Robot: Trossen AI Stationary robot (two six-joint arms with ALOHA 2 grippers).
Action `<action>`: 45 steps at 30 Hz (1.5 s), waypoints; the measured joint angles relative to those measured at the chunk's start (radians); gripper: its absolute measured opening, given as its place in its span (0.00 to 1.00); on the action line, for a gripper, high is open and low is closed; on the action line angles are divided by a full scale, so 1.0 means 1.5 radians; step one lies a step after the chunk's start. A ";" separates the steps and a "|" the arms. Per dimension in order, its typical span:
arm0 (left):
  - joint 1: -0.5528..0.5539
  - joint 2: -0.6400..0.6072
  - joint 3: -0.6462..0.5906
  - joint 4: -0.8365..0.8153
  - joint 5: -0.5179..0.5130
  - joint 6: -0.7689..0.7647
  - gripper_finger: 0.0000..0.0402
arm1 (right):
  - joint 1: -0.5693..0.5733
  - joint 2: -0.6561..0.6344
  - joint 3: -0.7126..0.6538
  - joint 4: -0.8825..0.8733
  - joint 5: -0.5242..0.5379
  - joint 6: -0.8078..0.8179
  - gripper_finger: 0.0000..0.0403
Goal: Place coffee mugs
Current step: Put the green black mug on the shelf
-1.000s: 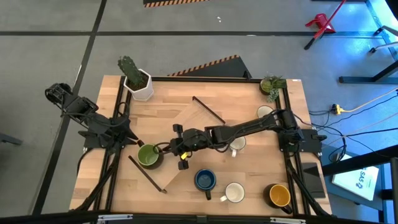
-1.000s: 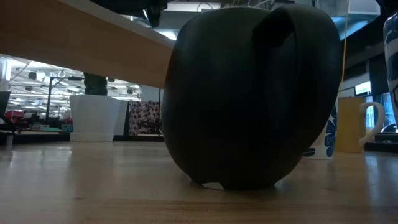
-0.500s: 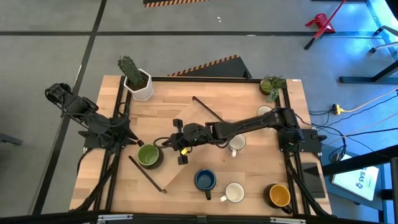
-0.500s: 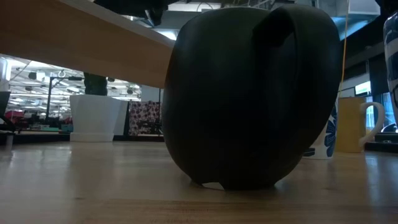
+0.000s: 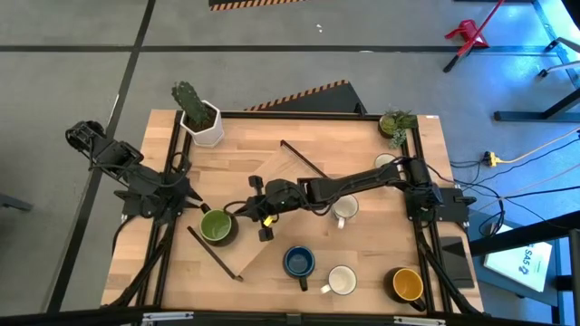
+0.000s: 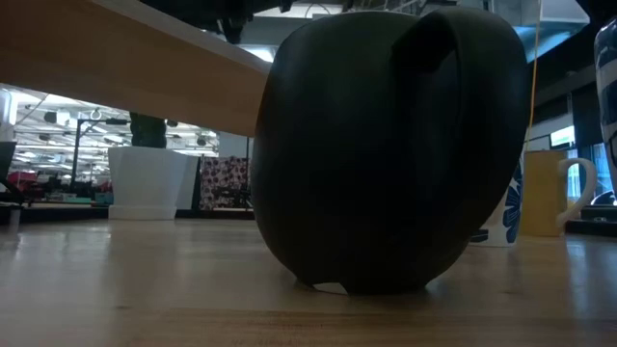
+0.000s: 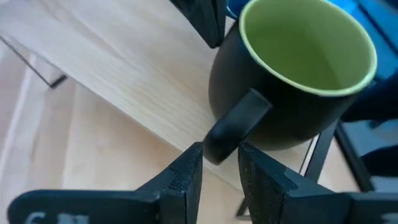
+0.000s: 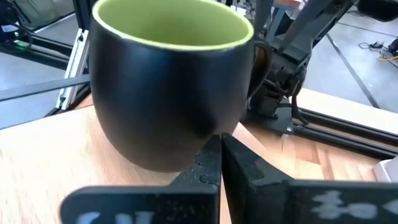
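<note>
Green mug (image 5: pixel 217 225) sits upright on the wooden surface (image 5: pixel 272 172), left of centre, toward the near side; dark outside, green inside, empty. From table height the dark blue mug fills most of the low view (image 6: pixel 386 145), handle facing that camera.

Right gripper (image 5: pixel 246 211) is stretched across the surface to just beside the mug's right side. Right wrist view: its jaws are clenched together, tips nearly touching, holding nothing, right up against the mug's wall (image 8: pixel 168 93); can't tell if they actually touch it.

Left gripper (image 5: pixel 192 206) is at the mug's left side, by the handle. Left wrist view: jaws slightly parted, a narrow gap between them, tips just at the end of the mug's handle (image 7: pixel 239 121), not gripping it.

Other mugs: dark blue mug (image 5: pixel 298 263) near of centre, white mug (image 5: pixel 343 281) just right of it, yellow-orange mug (image 5: pixel 407 284) at the near right corner, another white mug (image 5: pixel 346 210) right of centre under the right arm, and one more pale mug (image 5: pixel 385 163) at the far right, partly hidden by the arm.

White pot with a cactus (image 5: pixel 201 119) at the far left corner, small green plant (image 5: pixel 396 123) at the far right corner. Two thin dark rods are legs of the raised wooden board under the green mug, one far of centre (image 5: pixel 304 159), one near left (image 5: pixel 214 253).
</note>
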 joint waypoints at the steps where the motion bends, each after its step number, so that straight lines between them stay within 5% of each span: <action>1: 0.001 0.000 0.000 0.000 -0.002 0.017 0.24 | 0.000 0.000 0.000 0.000 -0.005 0.002 0.00; 9: 0.031 0.000 0.000 0.000 -0.011 0.091 0.34 | 0.000 0.000 0.000 -0.004 -0.016 0.018 0.00; 17: 0.059 0.000 0.000 0.000 0.104 0.134 0.43 | 0.000 0.000 0.000 -0.005 -0.028 0.020 0.00; 26: 0.111 0.018 0.000 0.007 0.077 0.254 0.44 | 0.000 0.000 0.000 -0.020 -0.027 0.040 0.00; 39: 0.198 0.069 0.001 0.031 0.225 0.359 0.44 | 0.000 0.000 0.000 -0.022 -0.015 0.040 0.00; 45: 0.229 0.084 0.001 0.030 0.233 0.371 0.42 | 0.000 -0.001 0.000 -0.025 -0.014 0.040 0.00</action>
